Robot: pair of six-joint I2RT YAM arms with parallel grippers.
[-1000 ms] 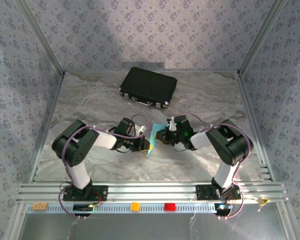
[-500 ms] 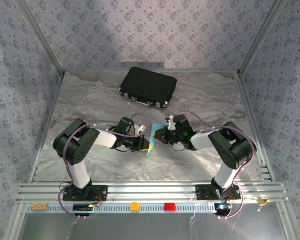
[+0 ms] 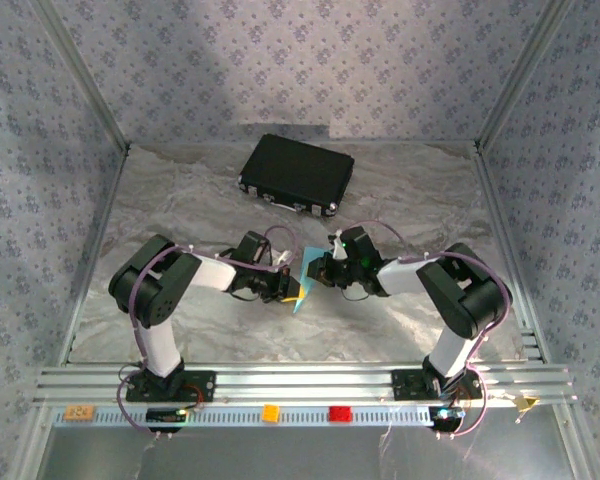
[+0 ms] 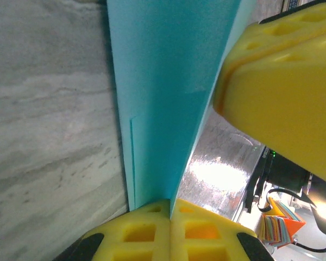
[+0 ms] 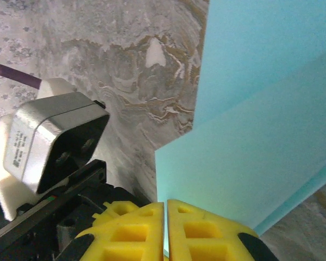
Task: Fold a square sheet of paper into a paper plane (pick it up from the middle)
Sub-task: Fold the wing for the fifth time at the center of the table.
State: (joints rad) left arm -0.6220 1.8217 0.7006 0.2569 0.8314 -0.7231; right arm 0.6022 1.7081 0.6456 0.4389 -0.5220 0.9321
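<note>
In the middle of the frame, the left claw (image 3: pixel 290 290) is clamped tight on the folded paper (image 3: pixel 301 297) and the right claw is slightly open at it. The case (image 3: pixel 297 173) lies on the table (image 3: pixel 180 210), upper centre.

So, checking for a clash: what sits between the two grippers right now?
The folded light blue paper, pinched by the left gripper only; the top view shows it.

Soft, dim overhead light brightens the back wall (image 3: pixel 280 70); up close, the blue paper (image 4: pixel 163 81) glows evenly and the table (image 4: pixel 214 175) shows glare.
</note>
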